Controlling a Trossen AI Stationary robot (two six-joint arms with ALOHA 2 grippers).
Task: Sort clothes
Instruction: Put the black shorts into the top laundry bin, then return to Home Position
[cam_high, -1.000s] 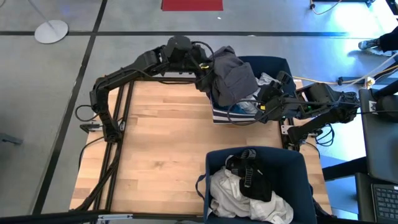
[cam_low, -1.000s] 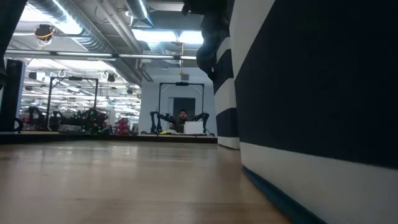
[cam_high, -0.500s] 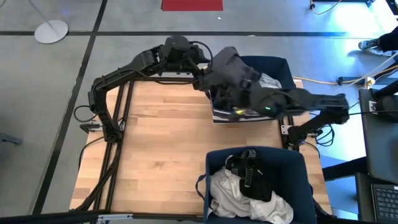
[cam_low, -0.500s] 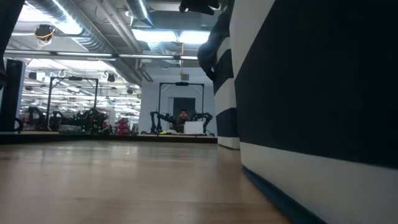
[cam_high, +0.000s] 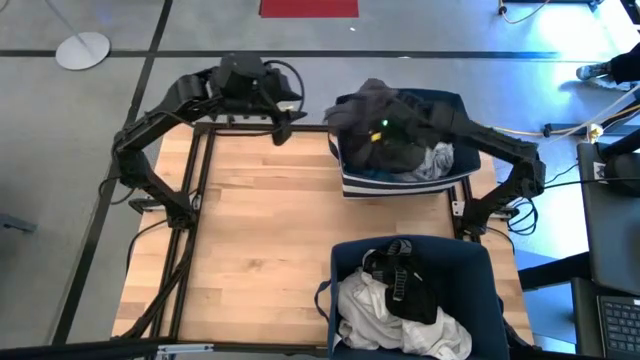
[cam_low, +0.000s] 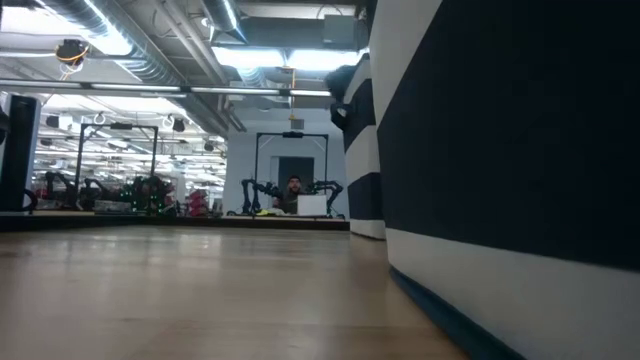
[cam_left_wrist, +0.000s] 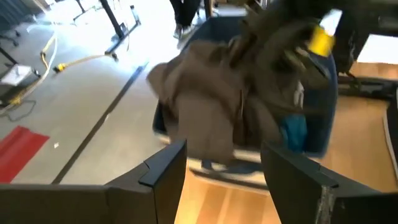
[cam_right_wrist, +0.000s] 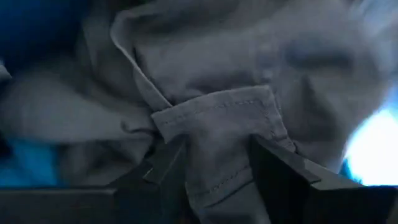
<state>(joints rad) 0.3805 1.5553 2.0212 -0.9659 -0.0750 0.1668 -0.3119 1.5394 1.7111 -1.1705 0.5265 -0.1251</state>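
Note:
A dark grey garment (cam_high: 372, 112) lies heaped on the far-left rim of the far navy bin (cam_high: 447, 101), partly hanging over it; it also shows in the left wrist view (cam_left_wrist: 208, 118). My right gripper (cam_high: 385, 130) reaches over this bin from the right and is down on the heap. Its fingers are open, and a hemmed flap (cam_right_wrist: 217, 124) of the garment lies between them. My left gripper (cam_high: 283, 128) is open and empty, above the table's far edge, left of the bin. A turquoise cloth (cam_left_wrist: 293, 132) and a white cloth (cam_high: 441, 160) lie in the same bin. My right gripper comes at the dark grey garment from above, its open fingers (cam_right_wrist: 281, 177) on either side of a hemmed flap (cam_right_wrist: 214, 115) on top of the heap. Cloth fills the gap between them. I cannot tell whether the fingers touch it. The garment rests on the bin.
A second navy bin (cam_high: 470, 255) at the table's near right holds white and black clothes (cam_high: 400, 300); its wall fills the right of the low view (cam_low: 500, 150). Bare wooden table (cam_high: 260, 230) lies left of both bins. A person sits far off in the room (cam_low: 292, 190).
My left gripper has let go of the dark grey garment and drawn back toward the table's left. The garment, held up over the far bin before, has dropped onto the bin's far-left rim. My right gripper has swung toward the far left, over the bin and onto the garment.

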